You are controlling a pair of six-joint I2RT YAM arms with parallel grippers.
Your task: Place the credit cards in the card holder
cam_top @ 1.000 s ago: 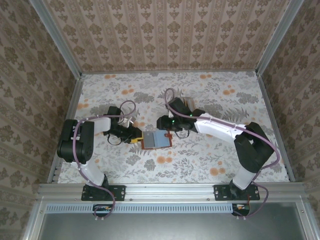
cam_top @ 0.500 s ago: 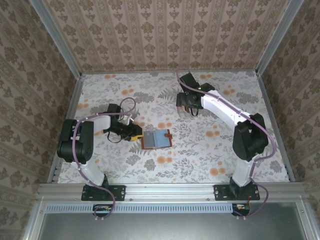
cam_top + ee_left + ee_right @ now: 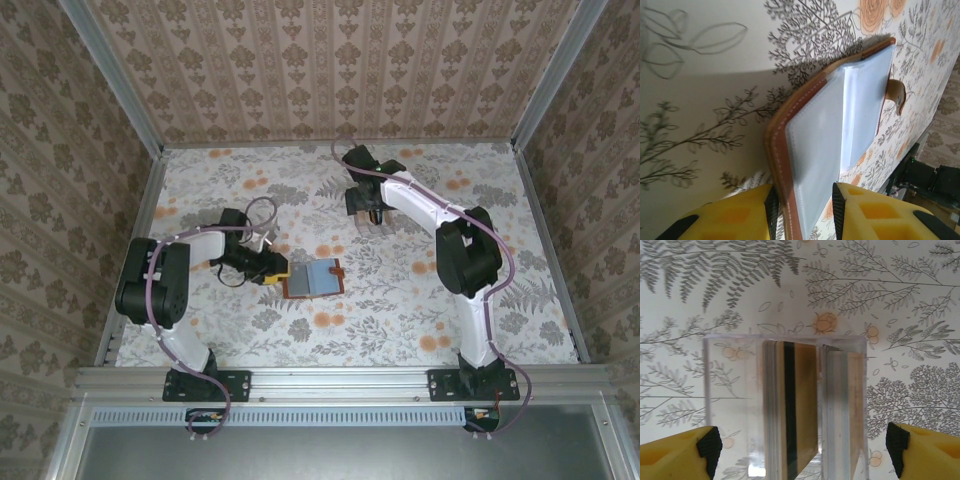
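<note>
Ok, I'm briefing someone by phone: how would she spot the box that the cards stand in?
On the floral table, look to the far middle, directly under the right pincer. A small box sits there with cards standing on edge inside. Unlike the brown card holder in the left pincer, it is clear plastic.

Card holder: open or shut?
Open: the card holder lies spread, clear sleeves facing up, tab loose. The left gripper pinches one edge.

Even light; soft shadow beside card holder (image 3: 815, 145)
</note>
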